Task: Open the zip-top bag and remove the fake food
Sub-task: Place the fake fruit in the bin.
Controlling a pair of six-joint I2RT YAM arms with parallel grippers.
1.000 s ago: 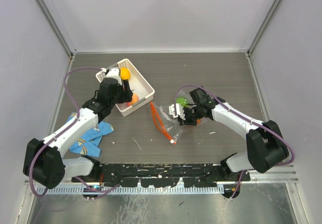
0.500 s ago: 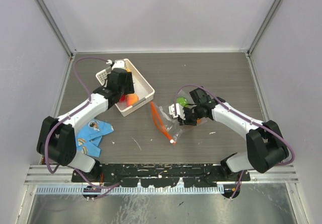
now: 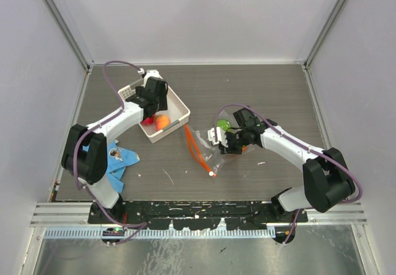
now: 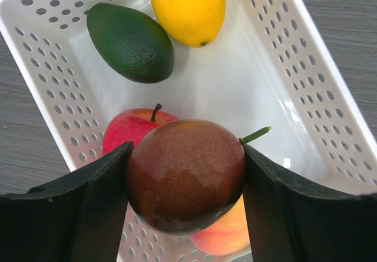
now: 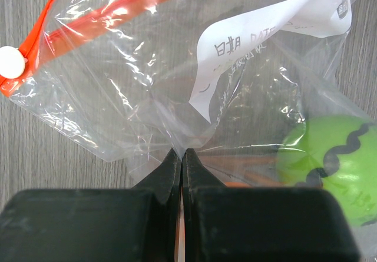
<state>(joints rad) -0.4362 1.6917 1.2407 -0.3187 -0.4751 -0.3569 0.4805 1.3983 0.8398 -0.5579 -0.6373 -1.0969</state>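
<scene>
The left jaws clamp one round, glossy brown plastic fruit (image 4: 185, 173) between them, a pad on each flank, above the one white perforated plastic basket (image 4: 294, 68). Four fruits lie in that basket: one dark green avocado (image 4: 131, 42), one yellow lemon (image 4: 187, 9), one red apple (image 4: 129, 133) and one peach-coloured fruit (image 4: 218, 238), partly hidden. The right jaws are pressed together on a fold of the clear, crinkly plastic zip-top bag (image 5: 118, 79), which lies on the grey worktop (image 3: 266, 89). One green ball (image 5: 330, 162) shows inside it, just right of the jaws.
</scene>
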